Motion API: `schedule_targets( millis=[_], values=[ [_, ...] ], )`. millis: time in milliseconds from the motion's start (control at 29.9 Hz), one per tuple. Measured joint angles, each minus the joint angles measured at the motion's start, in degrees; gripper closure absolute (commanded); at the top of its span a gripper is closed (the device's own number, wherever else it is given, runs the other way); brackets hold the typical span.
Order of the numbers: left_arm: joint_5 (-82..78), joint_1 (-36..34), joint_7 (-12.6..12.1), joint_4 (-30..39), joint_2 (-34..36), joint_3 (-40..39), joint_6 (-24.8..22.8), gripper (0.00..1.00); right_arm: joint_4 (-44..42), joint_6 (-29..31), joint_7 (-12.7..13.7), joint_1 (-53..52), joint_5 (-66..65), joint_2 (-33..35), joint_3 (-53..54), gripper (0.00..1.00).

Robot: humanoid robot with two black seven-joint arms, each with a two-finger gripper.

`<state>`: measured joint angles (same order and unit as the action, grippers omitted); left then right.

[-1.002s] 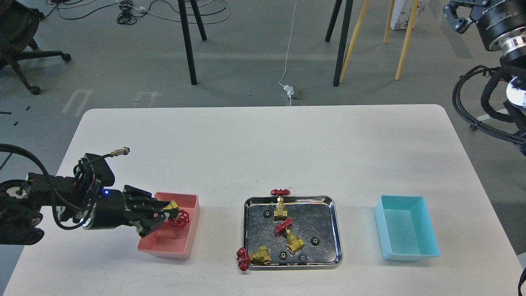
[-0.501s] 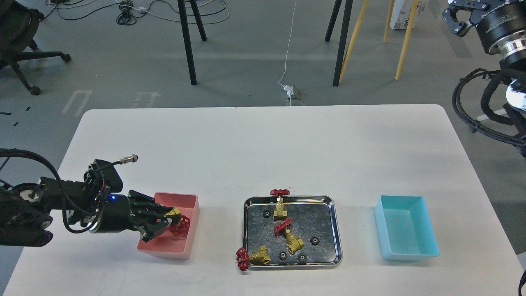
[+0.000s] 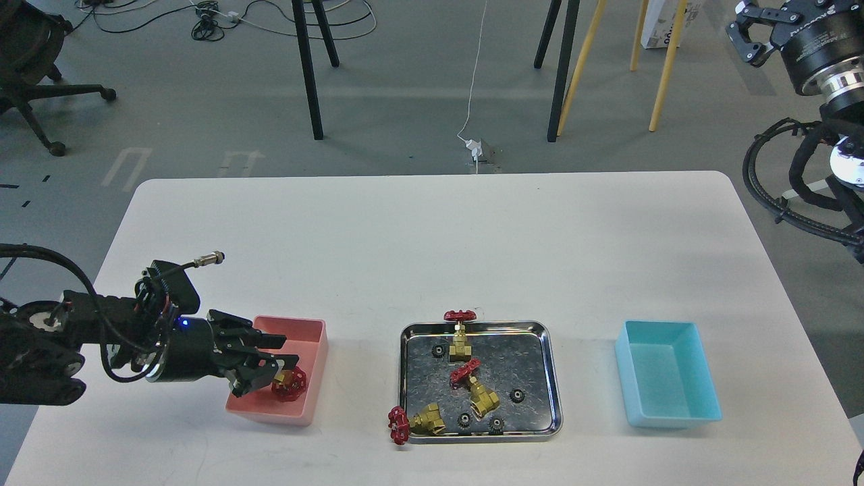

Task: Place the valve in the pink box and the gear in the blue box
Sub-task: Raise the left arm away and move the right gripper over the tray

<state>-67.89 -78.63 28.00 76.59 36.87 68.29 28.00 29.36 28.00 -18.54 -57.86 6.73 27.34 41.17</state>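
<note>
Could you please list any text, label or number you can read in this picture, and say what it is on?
Right arm's wrist housing: white lettering, too small and tilted to read.
White carton on the floor: dark print, too blurred to read.
Pink box, blue box, steel tray, valves and gears: no text visible.

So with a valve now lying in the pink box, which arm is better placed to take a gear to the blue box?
Probably the right. The blue box sits on its side of the steel tray, though the right gripper is raised far off. The left gripper hangs open over the pink box.
</note>
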Motion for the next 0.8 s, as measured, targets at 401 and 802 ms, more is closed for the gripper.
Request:
schedule_targets(
  millis=[401, 802],
  values=[
    [0.82, -0.03, 0.00, 3.87, 14.82, -29.16, -11.78, 0.38, 9.80, 0.01, -0.54, -6.48, -32.99, 2.75, -19.28, 0.01],
    [33.00, 16.79, -0.01, 4.97, 9.72, -74.42, -36.53, 0.35, 37.60, 0.02, -0.59, -5.10, -84.09, 3.81, -30.24, 0.01]
  ],
)
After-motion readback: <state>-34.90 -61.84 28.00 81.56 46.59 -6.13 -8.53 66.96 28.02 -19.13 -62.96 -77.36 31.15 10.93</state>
